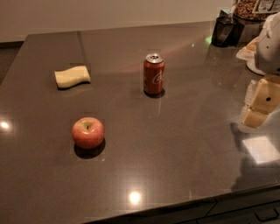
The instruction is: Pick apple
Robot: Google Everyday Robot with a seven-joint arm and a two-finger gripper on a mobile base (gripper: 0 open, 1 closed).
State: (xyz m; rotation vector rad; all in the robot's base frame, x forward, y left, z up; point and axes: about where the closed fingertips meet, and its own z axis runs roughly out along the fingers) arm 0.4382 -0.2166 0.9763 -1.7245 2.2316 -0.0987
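Camera view: red apple (88, 132), gripper (256, 109) right

Premises: a kitchen or break-room counter. Evidence: a dark, polished stone-look countertop (183, 144) runs to a plain pale wall (109, 13) at 12 o'clock. Dark drawer fronts with a bar handle (267, 214) sit below its edge at 5 o'clock. At 1 o'clock stand a black angular container (225, 31) and a clear jar of brownish snack food (247, 8). Provisions noted: a red aluminium soda can (153, 74) near centre, a round red-yellow apple (88, 132) at 8 o'clock, a pale yellow sponge-like block (72, 76) at 10 o'clock. The robot's cream gripper (256, 111) hangs over the counter at 3 o'clock.
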